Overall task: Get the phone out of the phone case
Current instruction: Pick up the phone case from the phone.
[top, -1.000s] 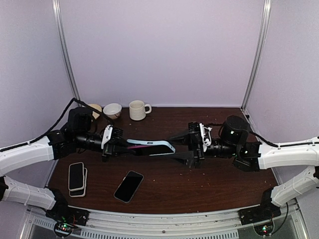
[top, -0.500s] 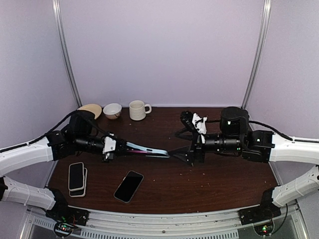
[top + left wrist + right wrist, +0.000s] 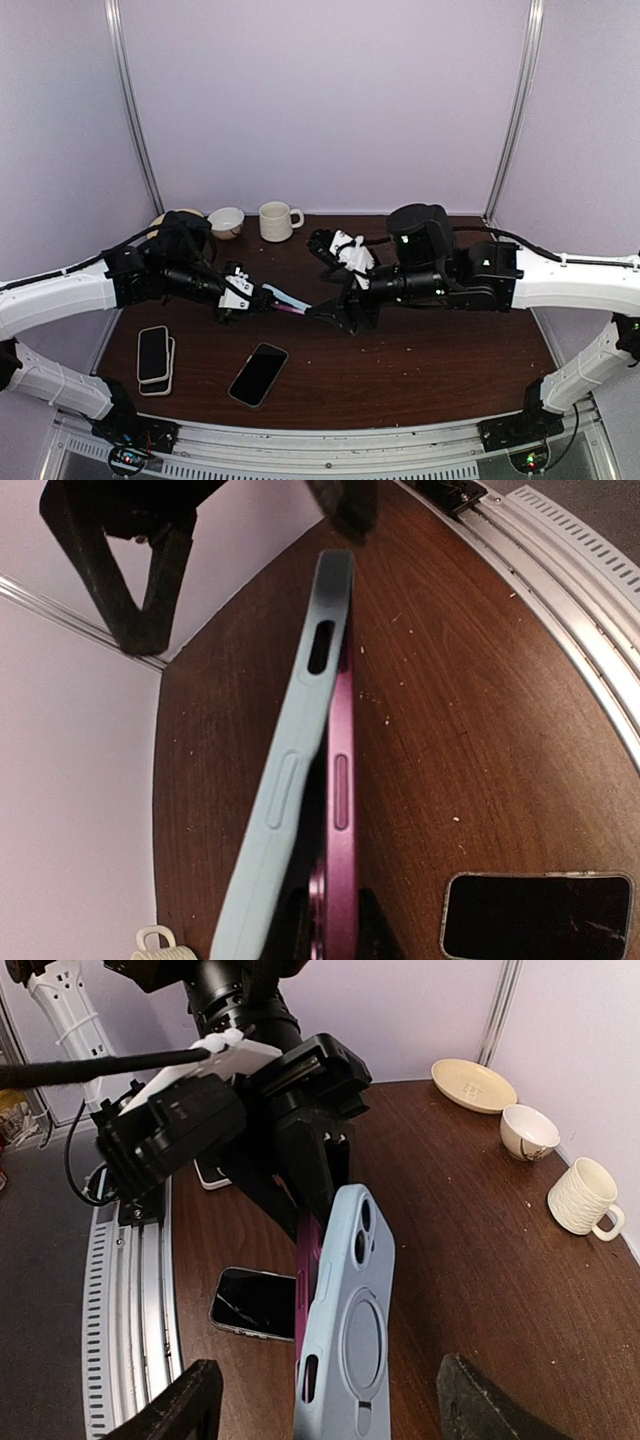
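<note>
A magenta phone (image 3: pixel 341 810) is held on edge above the table, with a light blue phone case (image 3: pixel 285 790) peeled away from it along one side and still joined at the far end. My left gripper (image 3: pixel 250 298) is shut on the phone's near end; its dark fingers (image 3: pixel 385 935) flank the phone. In the right wrist view the case's (image 3: pixel 355 1330) back, with its ring and camera holes, faces the camera, and the phone's (image 3: pixel 308 1270) edge shows behind it. My right gripper (image 3: pixel 325 1410) is open, its fingertips wide apart on either side of the case's free end.
A black phone (image 3: pixel 258 373) lies flat near the front. Two stacked phones (image 3: pixel 153 358) sit at the left. A mug (image 3: pixel 277 220), a small bowl (image 3: pixel 225 220) and a tan plate (image 3: pixel 474 1084) stand along the back wall. A metal rail (image 3: pixel 125 1310) lines the table's front edge.
My right gripper has opened wide and moved left up to the phone's free end. My left arm has turned the phone on edge and lowered its far end.
</note>
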